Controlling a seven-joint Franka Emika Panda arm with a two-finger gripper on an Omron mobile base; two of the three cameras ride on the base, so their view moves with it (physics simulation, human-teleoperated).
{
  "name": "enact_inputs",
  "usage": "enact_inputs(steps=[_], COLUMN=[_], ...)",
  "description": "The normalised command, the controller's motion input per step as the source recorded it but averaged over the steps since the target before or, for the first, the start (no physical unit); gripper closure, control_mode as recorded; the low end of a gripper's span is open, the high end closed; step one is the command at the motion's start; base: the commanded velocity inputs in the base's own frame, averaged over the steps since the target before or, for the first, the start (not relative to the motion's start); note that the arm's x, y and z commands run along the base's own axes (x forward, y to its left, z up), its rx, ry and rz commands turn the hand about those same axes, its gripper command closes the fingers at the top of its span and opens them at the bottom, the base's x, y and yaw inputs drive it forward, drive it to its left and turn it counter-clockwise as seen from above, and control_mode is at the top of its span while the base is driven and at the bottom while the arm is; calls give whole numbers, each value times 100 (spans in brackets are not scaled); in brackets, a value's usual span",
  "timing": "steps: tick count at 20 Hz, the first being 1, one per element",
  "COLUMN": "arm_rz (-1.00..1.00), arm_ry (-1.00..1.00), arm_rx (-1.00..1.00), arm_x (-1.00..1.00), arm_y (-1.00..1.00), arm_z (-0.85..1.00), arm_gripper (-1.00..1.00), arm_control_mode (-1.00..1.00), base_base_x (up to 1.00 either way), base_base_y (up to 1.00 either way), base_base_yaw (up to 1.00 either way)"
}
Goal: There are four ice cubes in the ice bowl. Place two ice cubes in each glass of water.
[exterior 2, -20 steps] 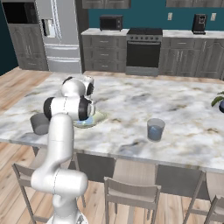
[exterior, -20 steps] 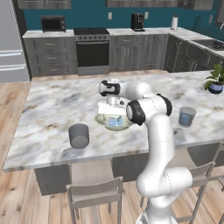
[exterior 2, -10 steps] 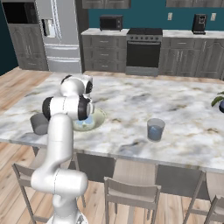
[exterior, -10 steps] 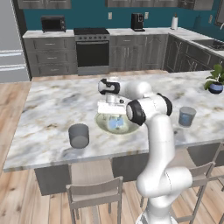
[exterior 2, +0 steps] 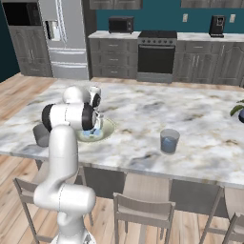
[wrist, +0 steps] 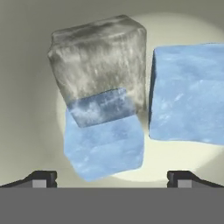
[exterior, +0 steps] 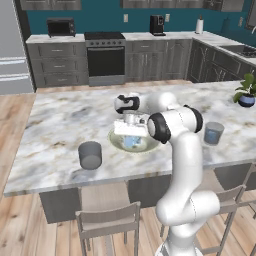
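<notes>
The pale yellow-green ice bowl (exterior: 115, 142) (exterior 2: 108, 127) sits mid-counter. My gripper (exterior: 131, 132) (wrist: 111, 177) points straight down into it, open, with nothing between its fingertips (wrist: 42, 178). Close below the hand lie three ice cubes: a greyish one (wrist: 100, 61) resting on a pale-blue one (wrist: 105, 144), and another pale-blue one (wrist: 188, 94) beside them. Ice cubes (exterior: 131, 143) show as a blue patch under the hand. One glass of water (exterior: 90, 155) (exterior 2: 40, 135) stands left of the bowl, the other (exterior: 213, 133) (exterior 2: 169, 141) to its right.
A blue plant pot (exterior: 246, 100) (exterior 2: 240, 113) stands at the counter's far right edge. Stools (exterior: 107, 222) (exterior 2: 143, 209) line the near side of the marble island (exterior: 60, 120). Cabinets and a stove run along the back wall.
The hand has sunk slightly lower over the bowl. Its jaws have stayed wide apart, and the glasses have not moved, but the bowl has shifted slightly.
</notes>
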Motion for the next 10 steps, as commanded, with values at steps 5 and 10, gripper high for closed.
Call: enact_inputs(steps=[5, 10], arm_rz=[-3, 0], arm_ry=[-6, -12], arm_rx=[0, 0], arm_x=[6, 5], arm_y=[-11, 5], arm_z=[-6, -18], arm_gripper=[-100, -100], arm_control_mode=[-100, -100], base_base_x=[0, 0], base_base_y=[0, 0], base_base_yaw=[0, 0])
